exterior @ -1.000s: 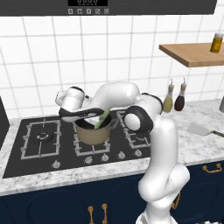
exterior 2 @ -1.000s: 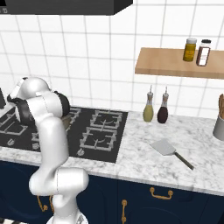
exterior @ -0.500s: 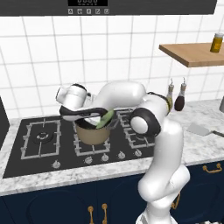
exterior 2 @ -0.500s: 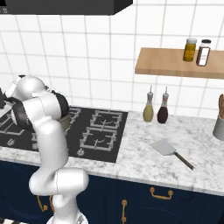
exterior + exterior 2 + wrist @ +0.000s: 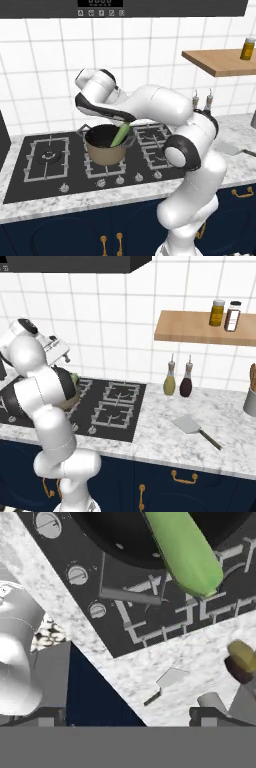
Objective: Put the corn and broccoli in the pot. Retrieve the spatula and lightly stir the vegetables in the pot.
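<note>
The pot [image 5: 104, 149] has a matt tan outside, like enamel or ceramic, and a dull black inside. The corn [image 5: 120, 135] in it looks smooth and waxy, evenly light green. The hob [image 5: 45, 165] is flat black with thin grey metal grates and small silvery knobs. The surface [image 5: 165, 433] is polished white marble with grey veins. The spatula [image 5: 192, 427] has a pale grey blade, possibly metal, though the view is too coarse to be sure. The shelf [image 5: 202, 334] is light, unvarnished-looking wood. The wall tiles [image 5: 45, 65] are glossy white.

Spatula [image 5: 189, 425] on marble counter [image 5: 165, 431]
</note>
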Motion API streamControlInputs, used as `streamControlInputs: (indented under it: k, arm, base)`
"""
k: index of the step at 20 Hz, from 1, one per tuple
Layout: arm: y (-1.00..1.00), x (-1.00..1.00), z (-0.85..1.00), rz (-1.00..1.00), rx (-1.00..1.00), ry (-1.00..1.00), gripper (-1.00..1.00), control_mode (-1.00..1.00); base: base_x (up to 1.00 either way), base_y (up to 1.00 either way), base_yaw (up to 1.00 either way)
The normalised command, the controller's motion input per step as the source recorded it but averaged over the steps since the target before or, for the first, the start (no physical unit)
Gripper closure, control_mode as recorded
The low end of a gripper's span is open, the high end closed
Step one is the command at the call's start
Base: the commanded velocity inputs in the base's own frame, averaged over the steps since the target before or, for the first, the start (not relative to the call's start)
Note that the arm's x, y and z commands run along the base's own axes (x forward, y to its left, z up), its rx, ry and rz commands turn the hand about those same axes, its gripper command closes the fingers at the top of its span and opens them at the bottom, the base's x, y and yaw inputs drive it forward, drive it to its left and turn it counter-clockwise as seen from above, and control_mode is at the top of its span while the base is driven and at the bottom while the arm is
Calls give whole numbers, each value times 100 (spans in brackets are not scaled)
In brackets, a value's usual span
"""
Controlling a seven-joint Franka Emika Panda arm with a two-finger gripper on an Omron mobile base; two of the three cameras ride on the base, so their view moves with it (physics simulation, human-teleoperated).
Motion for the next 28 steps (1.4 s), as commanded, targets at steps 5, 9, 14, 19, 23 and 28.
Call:
streamControlInputs:
  k: [5,9,14,19,23,28]
  arm:
    - [-65,-100,0,-10,28,-21,-100,-100]
    - [-87,-100,14,-11,38,-13,-100,-100]
    - [-100,-100,18,-6,32,-10,-100,-100]
    - [-100,-100,-13,-6,15,-10,-100,-100]
    - [-100,-92,-1,-1,9,-13,-100,-100]
    - [-100,-56,0,0,10,-4,-100,-100]
  base:
    - [0,0,0]
    - [0,0,0]
    - [0,0,0]
    - [0,0,0]
    - [0,0,0]
    - [0,0,0]
